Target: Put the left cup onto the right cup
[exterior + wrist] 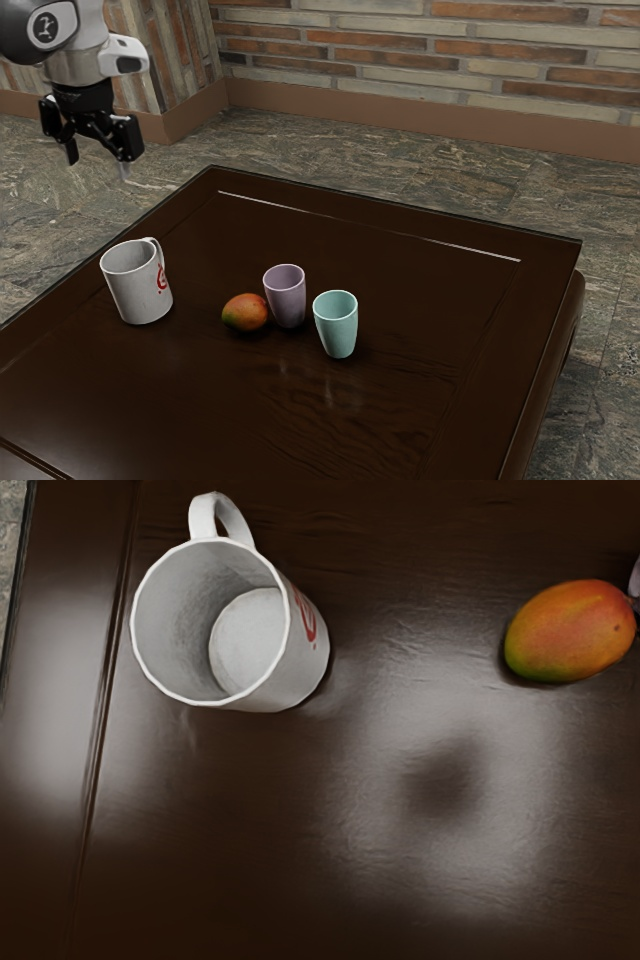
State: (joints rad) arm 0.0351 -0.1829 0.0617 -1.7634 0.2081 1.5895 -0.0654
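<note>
Fingers (98,150) spread and empty, I hang high beyond the dark wooden desk (420,300); the lilac tapered cup (285,294) stands just beside the teal tapered cup (335,322).

Left of frame: white mug (137,283), red mark on its side. Centre: orange-red mango (245,312) with a green patch, lilac cup (285,294), pale teal cup (335,322). Table (430,330) dark brown woodgrain.

Purple cup (637,580) cut off beside mango (570,630); arm (70,40) cropped.
</note>
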